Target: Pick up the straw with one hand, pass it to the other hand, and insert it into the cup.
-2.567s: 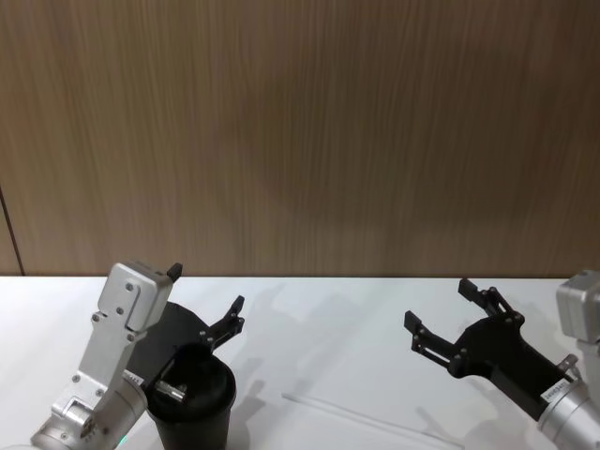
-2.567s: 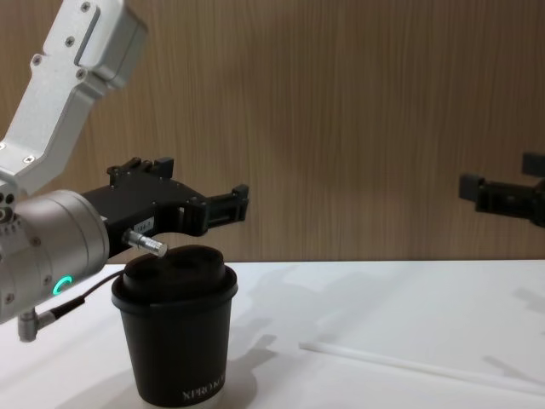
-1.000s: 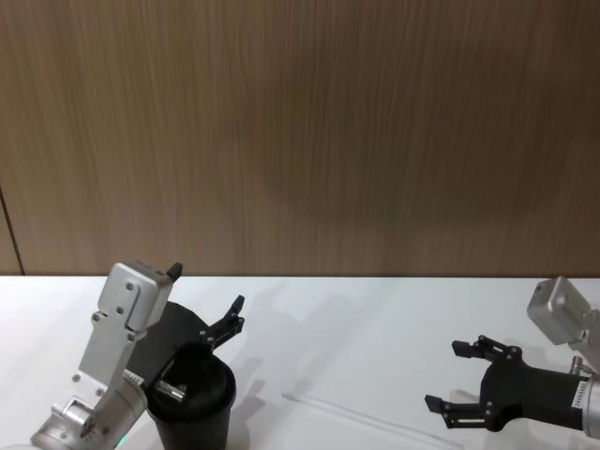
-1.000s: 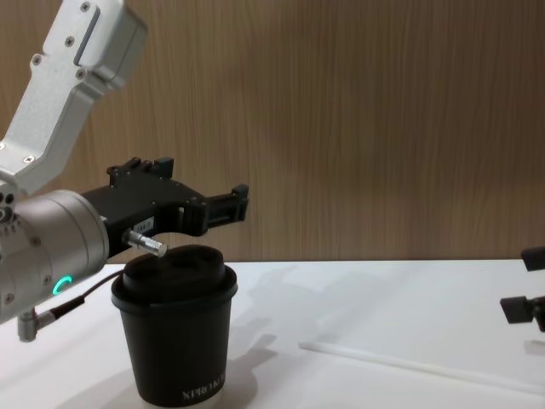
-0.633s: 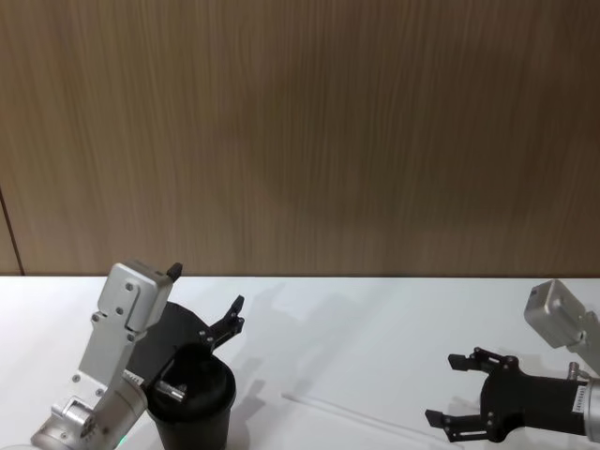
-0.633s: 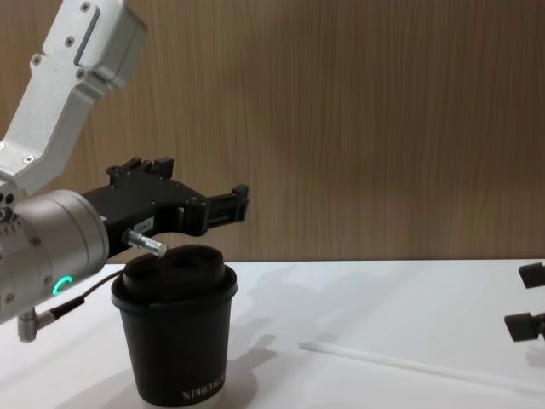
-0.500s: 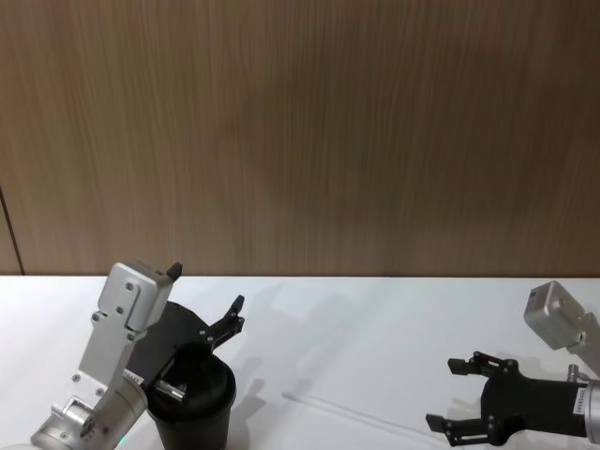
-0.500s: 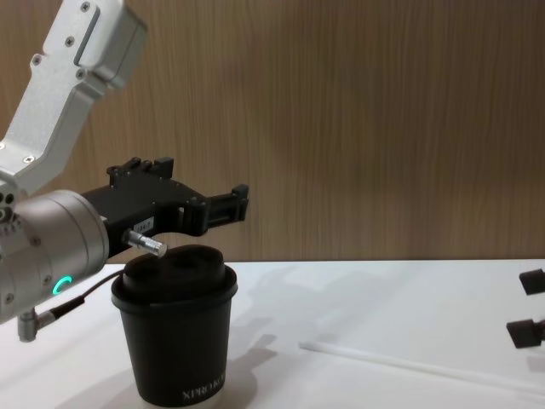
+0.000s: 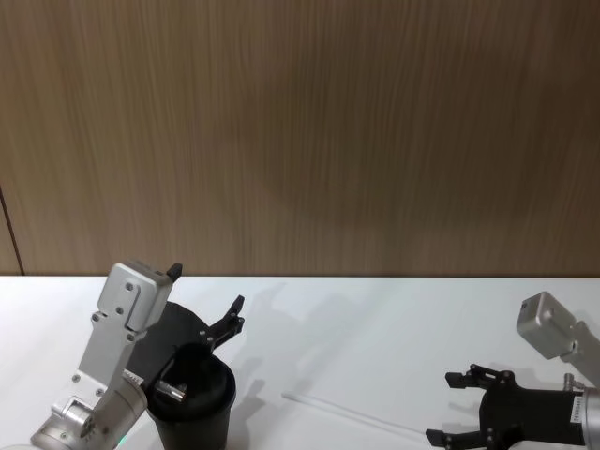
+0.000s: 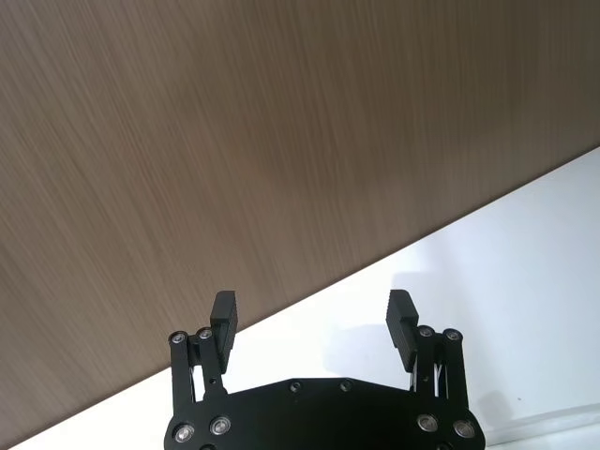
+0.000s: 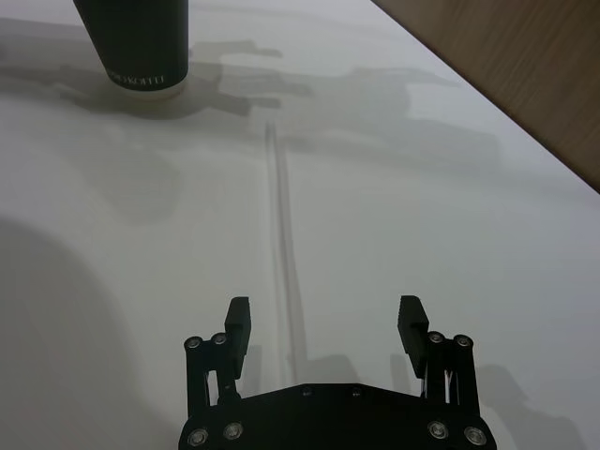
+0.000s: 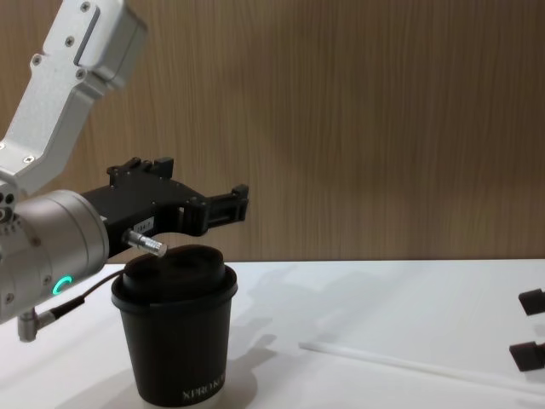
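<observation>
A wood-panelled wall (image 9: 300,141) backs a white bench (image 9: 375,319), and the lidded black cup (image 9: 192,403) stands on it at the robot's left. The straw (image 9: 352,413) lies flat on the bench to the right of the cup and apart from it. One end points toward the cup and the other runs off toward the right gripper (image 9: 445,409). That gripper sits low at the straw's far end, jaws spread wide and holding nothing. The left gripper (image 9: 204,292) hangs just above and behind the cup, jaws wide open too, and empty.

The right arm is plainly the nearer one to the straw. In its wrist view the straw's long axis runs straight ahead toward the cup and passes between the open jaws, closer to one finger than the other — so I'd judge the grasp calls for a short drop and a close across the straw's width. The chest view adds what the head view lacks: the right jaws low beside the straw's far end — whether they touch the bench I cannot tell.
</observation>
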You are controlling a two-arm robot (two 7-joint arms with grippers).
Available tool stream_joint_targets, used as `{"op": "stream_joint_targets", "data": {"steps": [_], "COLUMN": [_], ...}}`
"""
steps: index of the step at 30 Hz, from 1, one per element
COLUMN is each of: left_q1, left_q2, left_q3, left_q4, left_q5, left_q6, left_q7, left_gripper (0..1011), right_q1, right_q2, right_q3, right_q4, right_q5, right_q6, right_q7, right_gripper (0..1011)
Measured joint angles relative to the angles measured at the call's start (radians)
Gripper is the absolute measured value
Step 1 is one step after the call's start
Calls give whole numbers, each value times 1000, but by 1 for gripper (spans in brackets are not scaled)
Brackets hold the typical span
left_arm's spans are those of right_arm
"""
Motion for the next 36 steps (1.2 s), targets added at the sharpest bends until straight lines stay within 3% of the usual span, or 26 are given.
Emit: {"op": "stream_joint_targets", "data": {"steps": [36], "left_q1": [0], "left_q2": [0], "left_q3": [0], "left_q4": [0], "left_q5": [0], "left_q6": [0], "left_q7": [0], "left_gripper": [1003], "right_q1": [34], "right_q2": [-19], "right_q3": [-73], "right_q4": [56], "right_q5": [-15], "right_q6": [-10], "right_q7": [1], "right_gripper": [1000]}}
